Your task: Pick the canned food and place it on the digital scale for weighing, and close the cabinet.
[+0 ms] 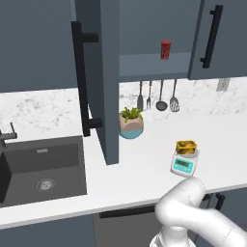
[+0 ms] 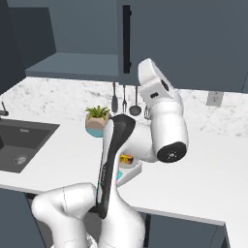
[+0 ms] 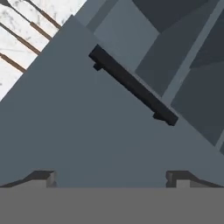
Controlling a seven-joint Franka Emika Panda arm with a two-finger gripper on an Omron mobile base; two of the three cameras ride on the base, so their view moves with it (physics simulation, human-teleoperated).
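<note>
Tin (image 1: 186, 146) is seen already on scale (image 1: 185, 164), gripper (image 3: 111, 178) spread wide w/ nothing held, facing cabinet door (image 3: 87, 131); door judged rigid, hinged, light, best pushed flat near handle (image 3: 133, 86).

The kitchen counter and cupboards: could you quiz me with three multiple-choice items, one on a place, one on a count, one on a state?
1. Where is the canned food?
A. on the digital scale
B. in the sink
C. on the cabinet shelf

2. How many utensils hang on the wall?
A. two
B. four
C. six

3. How does the cabinet door stand?
A. shut
B. swung open
C. taken off

Answers:
1. A, the yellow tin sits on top of the white scale on the counter.
2. B, four hang in a row under the cabinet.
3. B, the left base view shows it edge-on, the shelf with the red can exposed.
</note>
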